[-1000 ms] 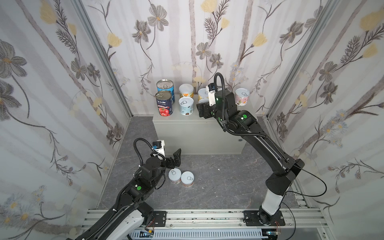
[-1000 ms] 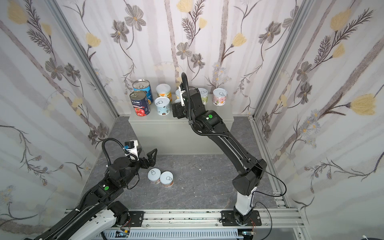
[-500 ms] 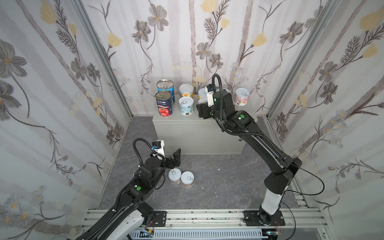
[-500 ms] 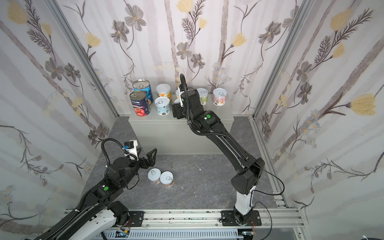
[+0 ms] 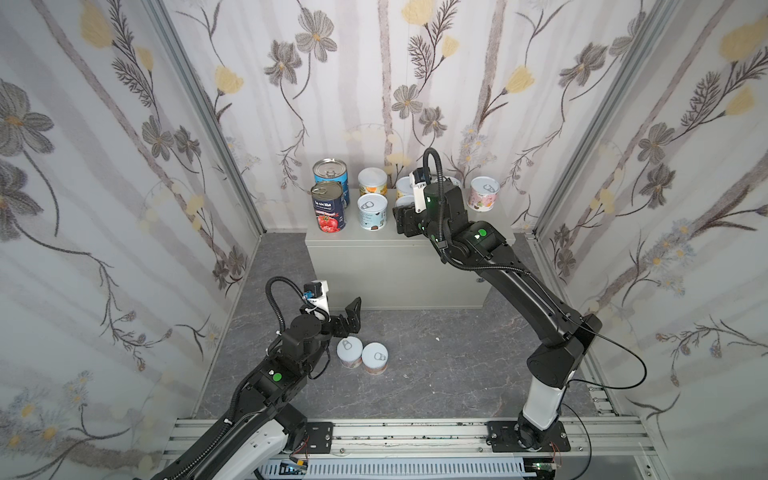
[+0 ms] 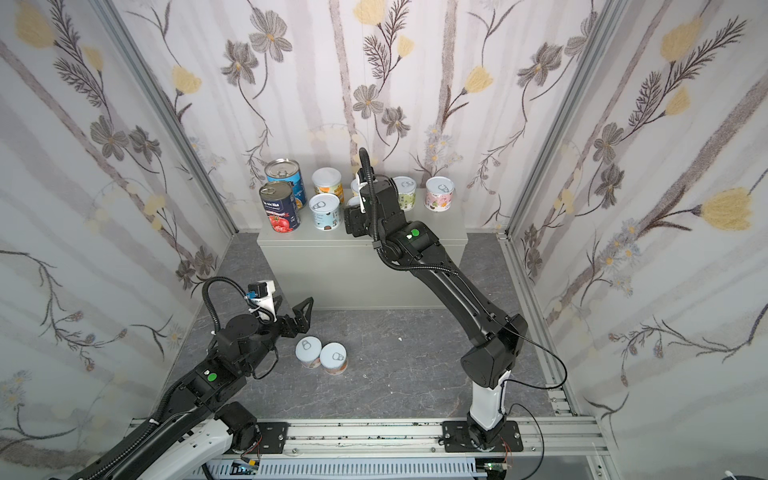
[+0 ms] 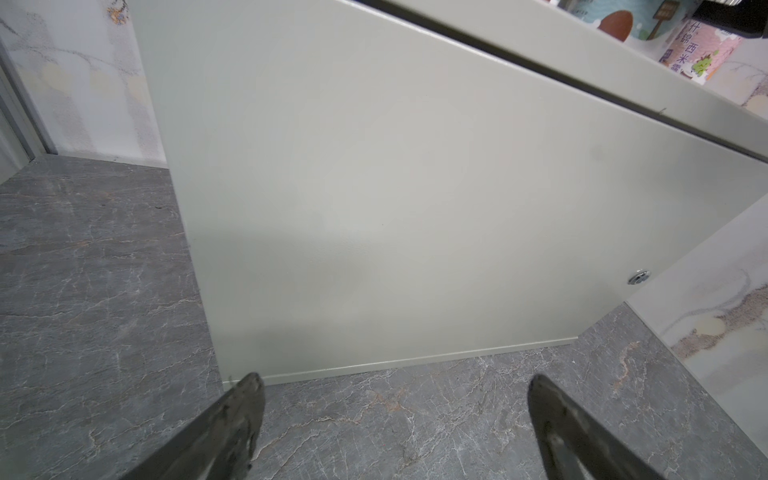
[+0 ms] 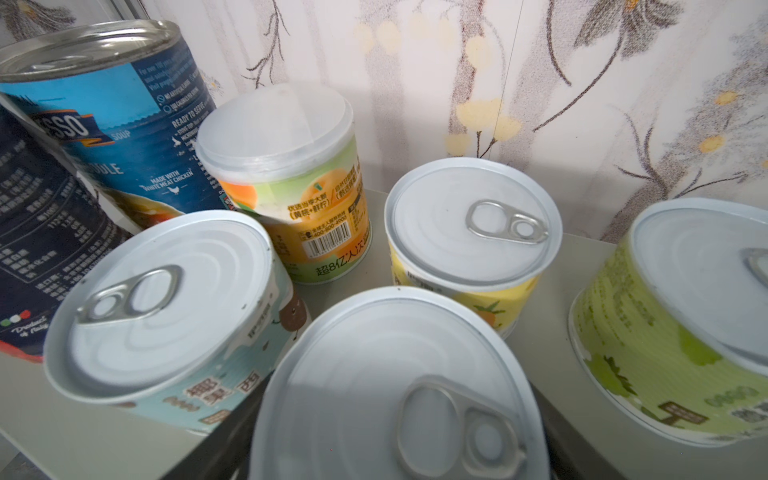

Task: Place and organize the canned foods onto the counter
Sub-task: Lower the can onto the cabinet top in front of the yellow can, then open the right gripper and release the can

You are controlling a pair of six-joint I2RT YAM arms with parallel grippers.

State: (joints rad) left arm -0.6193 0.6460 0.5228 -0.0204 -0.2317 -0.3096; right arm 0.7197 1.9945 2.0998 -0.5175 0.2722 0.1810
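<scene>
Two short cans [image 5: 350, 351] sit lower-centre on floor [image 5: 436, 365] nr wide-open L hand [image 7: 395, 380]; R hand [image 8: 395, 449] clasps pale-lidded can [image 8: 390, 353] on bench [image 5: 395, 270], mid-frame: prob. light, stiff, slick, so grip sidewalls.

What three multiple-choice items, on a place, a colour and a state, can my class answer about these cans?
1. In both top views, the rightmost can on the counter has a label mostly: A pink; B navy; C green.
2. The two cans beside the left gripper stand: A on the counter; B on the dark floor; C between its jaws.
3. The left gripper is: A shut on a can; B open, empty; C shut, empty.
Answers: 1 A, its print is pink; 2 B, marbled floor lies under both; 3 B, its fingers stand apart, nothing between.
</scene>
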